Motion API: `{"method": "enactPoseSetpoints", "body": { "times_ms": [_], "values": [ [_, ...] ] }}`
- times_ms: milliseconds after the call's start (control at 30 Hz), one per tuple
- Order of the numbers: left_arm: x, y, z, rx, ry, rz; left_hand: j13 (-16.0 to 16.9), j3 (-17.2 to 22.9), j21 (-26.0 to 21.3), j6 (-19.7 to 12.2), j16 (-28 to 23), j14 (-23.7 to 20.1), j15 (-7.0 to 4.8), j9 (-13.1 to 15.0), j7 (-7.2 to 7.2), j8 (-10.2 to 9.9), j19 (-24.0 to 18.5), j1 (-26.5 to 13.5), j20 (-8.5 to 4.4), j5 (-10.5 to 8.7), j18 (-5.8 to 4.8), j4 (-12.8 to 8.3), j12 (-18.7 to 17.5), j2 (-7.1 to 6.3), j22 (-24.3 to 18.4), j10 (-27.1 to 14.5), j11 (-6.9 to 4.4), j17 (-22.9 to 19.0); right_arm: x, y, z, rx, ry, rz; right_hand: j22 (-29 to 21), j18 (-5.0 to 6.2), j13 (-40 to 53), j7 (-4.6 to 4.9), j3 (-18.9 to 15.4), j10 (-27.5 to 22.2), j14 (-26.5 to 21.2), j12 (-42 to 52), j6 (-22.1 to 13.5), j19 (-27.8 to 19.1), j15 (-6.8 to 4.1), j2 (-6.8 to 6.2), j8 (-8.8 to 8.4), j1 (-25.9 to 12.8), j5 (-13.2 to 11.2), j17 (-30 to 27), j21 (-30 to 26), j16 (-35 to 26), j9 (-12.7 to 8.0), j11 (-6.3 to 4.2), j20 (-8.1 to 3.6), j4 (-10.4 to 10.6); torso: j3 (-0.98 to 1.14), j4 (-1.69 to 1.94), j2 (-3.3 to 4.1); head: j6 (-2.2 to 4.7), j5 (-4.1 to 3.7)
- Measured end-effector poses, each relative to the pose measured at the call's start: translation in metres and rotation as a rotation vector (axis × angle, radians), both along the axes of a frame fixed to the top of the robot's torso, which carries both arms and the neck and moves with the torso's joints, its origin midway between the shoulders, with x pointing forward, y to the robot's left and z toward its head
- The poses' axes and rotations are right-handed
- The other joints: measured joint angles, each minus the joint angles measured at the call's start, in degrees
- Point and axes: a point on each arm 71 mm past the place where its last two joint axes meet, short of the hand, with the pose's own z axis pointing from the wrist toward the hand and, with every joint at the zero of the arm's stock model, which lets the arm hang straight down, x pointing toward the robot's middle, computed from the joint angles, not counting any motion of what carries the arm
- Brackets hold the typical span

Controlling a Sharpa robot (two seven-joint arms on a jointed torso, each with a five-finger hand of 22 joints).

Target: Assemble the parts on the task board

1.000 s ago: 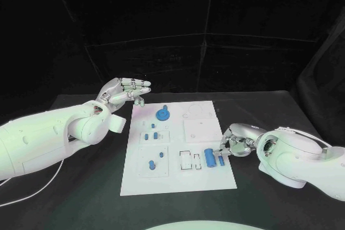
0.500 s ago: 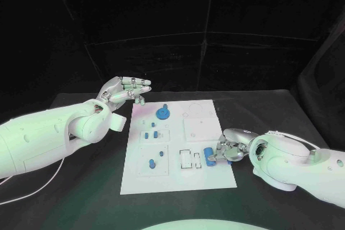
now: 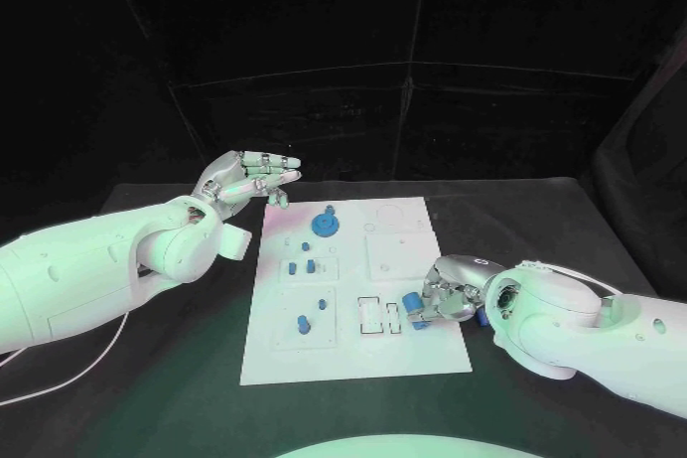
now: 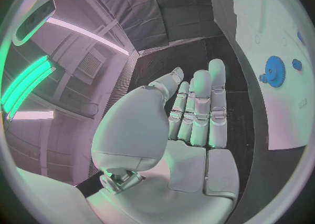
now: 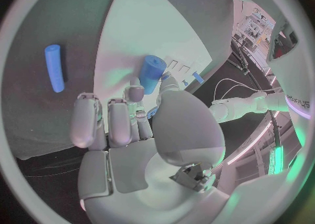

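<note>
R hand (image 3: 448, 301) grips blue cylinder (image 5: 152, 73) at task board (image 3: 358, 364) right edge, long axis tilted toward board; hand has crept further over board since 1 s ago. L hand (image 3: 252, 180) raised off board's far-left corner, fingers loosely spread, holds nothing, unmoved.

A black bench (image 3: 558, 229) stands before dark curtain walls (image 3: 430, 110); green strip lights (image 4: 26, 82) glow, possibly on the ceiling.
</note>
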Motion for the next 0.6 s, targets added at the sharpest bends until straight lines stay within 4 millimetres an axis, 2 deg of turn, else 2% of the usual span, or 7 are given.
{"method": "enactPoseSetpoints", "body": {
  "times_ms": [133,333,600],
  "values": [
    [0.0,-0.0001,0.0,0.0,0.0,0.0,0.0,0.0,0.0,0.0,0.0,0.0,0.0,0.0,0.0,0.0,0.0,0.0,0.0,0.0,0.0,0.0,0.0,0.0,0.0,0.0,0.0,0.0,0.0018,0.0028,-0.0034,-0.004,0.002,0.002,0.0,0.0,0.4,-0.2,0.0,0.0,0.0,0.2,-0.2,0.0,0.0,0.59,0.56,0.6,0.5,0.0,0.0,0.0,0.5,0.0,0.0,0.0,-0.01,0.03,0.0,-0.09,0.01],
    [-0.0002,0.0002,0.0,0.0,0.001,-0.001,0.0,0.0,0.0,0.0,0.0,0.0,0.0,0.0,0.0,0.0,0.0,0.0,0.0,0.0,0.0,0.0,0.0,0.0,0.0,0.0,0.0,0.0,0.0041,0.0055,-0.0047,-0.004,0.002,0.002,0.1,0.01,1.4,-0.27,-0.3,0.0,0.2,0.5,-0.7,0.0,-0.22,2.02,1.71,1.7,3.3,0.2,0.0,0.0,1.6,0.0,0.0,0.0,-0.02,0.04,-0.04,-0.13,-0.08],
    [-0.0006,0.0006,0.0,0.0,0.002,-0.002,0.0,0.0,0.0,0.0,0.0,0.0,0.0,0.0,0.0,0.0,0.0,0.0,0.0,0.0,0.0,0.0,0.0,0.0,0.0,0.0,0.0,0.0,0.0054,0.0061,-0.005,0.003,0.005,-0.003,0.3,0.01,2.3,-0.5,-0.4,0.0,0.0,0.5,-0.9,0.0,-0.42,3.69,2.88,3.7,9.0,0.3,0.2,0.0,2.8,-0.03,0.0,0.1,-0.04,-0.03,-0.1,-0.01,-0.26]
  ]
}}
